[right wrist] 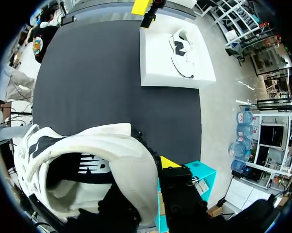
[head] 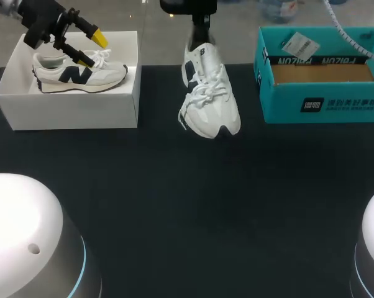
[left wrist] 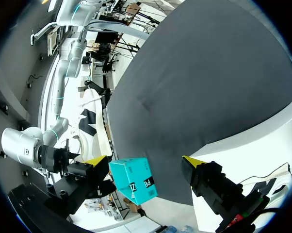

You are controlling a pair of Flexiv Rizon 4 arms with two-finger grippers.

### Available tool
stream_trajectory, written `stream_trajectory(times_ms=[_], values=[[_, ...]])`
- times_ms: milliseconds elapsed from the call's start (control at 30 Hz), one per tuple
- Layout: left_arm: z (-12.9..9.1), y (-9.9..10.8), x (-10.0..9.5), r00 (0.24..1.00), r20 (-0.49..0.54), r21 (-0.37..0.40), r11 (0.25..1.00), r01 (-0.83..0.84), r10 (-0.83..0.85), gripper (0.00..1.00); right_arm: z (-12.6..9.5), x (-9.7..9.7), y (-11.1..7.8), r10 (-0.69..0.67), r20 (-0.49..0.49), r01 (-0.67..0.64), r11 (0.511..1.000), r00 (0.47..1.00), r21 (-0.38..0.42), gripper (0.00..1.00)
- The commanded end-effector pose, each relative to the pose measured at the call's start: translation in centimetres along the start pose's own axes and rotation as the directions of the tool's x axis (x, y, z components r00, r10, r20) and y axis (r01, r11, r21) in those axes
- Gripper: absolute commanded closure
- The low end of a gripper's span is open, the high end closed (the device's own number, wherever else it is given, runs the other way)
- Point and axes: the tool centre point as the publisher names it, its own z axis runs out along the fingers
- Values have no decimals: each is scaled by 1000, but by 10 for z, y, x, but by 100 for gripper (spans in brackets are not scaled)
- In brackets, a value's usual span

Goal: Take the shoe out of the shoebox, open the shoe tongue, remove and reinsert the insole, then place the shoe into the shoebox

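Centrally, the right claw [head: 200,38] is clamped on the heel collar of a white lace-up sneaker with a navy side logo [head: 209,93]. In the right wrist view one finger sits inside the shoe's opening while the other, yellow-tipped, presses the collar from outside. The sneaker hangs below this claw with its toe pointing away from it and its laces loose. The toe is clear of the black table top [head: 187,205]. Through the opening, just under the claw, we see the dark insole [right wrist: 83,171] lying inside the shoe. Beside the claw's outer finger stands an open teal cardboard shoebox [head: 323,104] with a white paper tag [head: 299,45] at its rim.

The left claw [head: 91,49], well apart from the right one, hangs with its two yellow-tipped fingers spread and nothing between them. Directly beneath it lies a second white sneaker with a navy logo [head: 81,74], resting inside a white rectangular box [head: 75,107]. The claw's lower fingertip is above the shoe's laces.
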Motion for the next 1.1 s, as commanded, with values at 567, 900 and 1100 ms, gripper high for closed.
stream_trajectory(times_ms=[567, 900, 1100], values=[[-1, 0, 0, 1000, -2, 2, 1000, -1, 1, 0, -6, -9, -49, 9, 18, -7, 994, 1000, -109, 100], [-1, 0, 0, 1000, -2, 2, 1000, -1, 1, 0, -6, -38, -156, -26, 10, 27, 990, 1000, -140, 100], [-1, 0, 0, 1000, -2, 2, 1000, -1, 1, 0, -7, -36, -203, -85, 34, 88, 993, 996, -85, 100]])
